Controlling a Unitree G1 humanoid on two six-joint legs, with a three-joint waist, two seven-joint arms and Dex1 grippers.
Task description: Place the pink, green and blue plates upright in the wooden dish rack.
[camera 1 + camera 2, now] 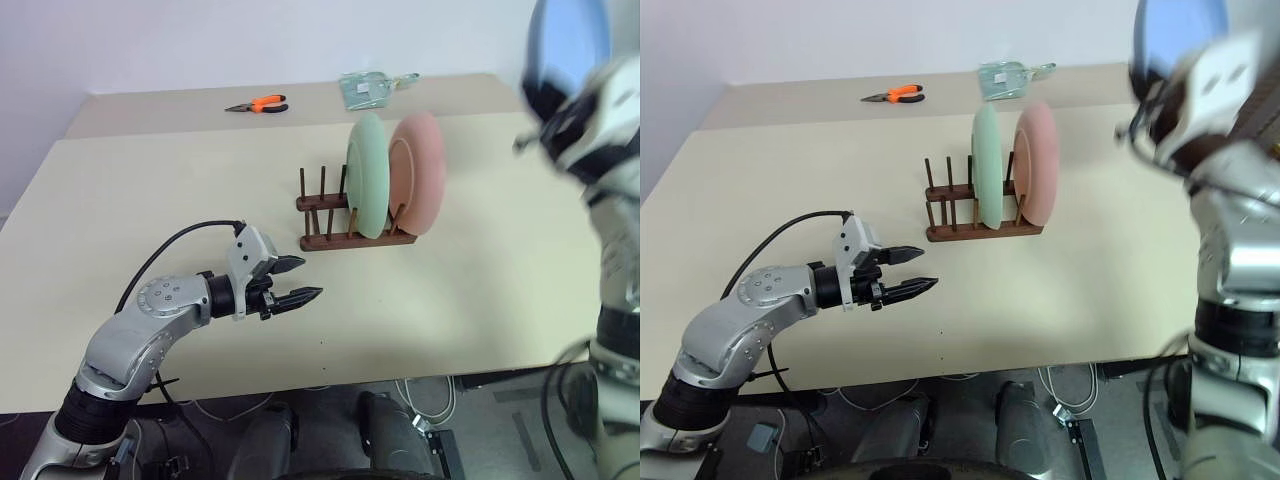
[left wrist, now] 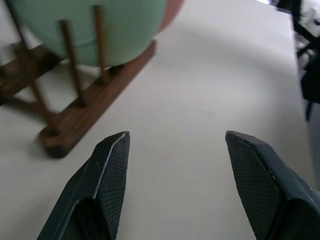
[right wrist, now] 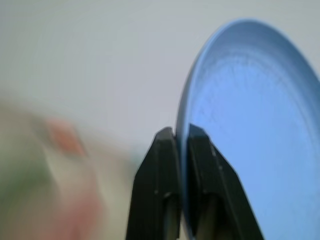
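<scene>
The blue plate [image 3: 260, 130] is being held by its rim, clamped in the right hand [image 3: 181, 150], high above the table's [image 1: 150, 200] right edge. The wooden dish rack [image 1: 345, 225] is standing lower, toward the table's middle, with the green plate [image 1: 368, 175] and the pink plate [image 1: 420, 170] upright in it; free pegs are left on its left side. The left hand [image 1: 300, 282], fingers apart and empty, is being kept near the front edge.
</scene>
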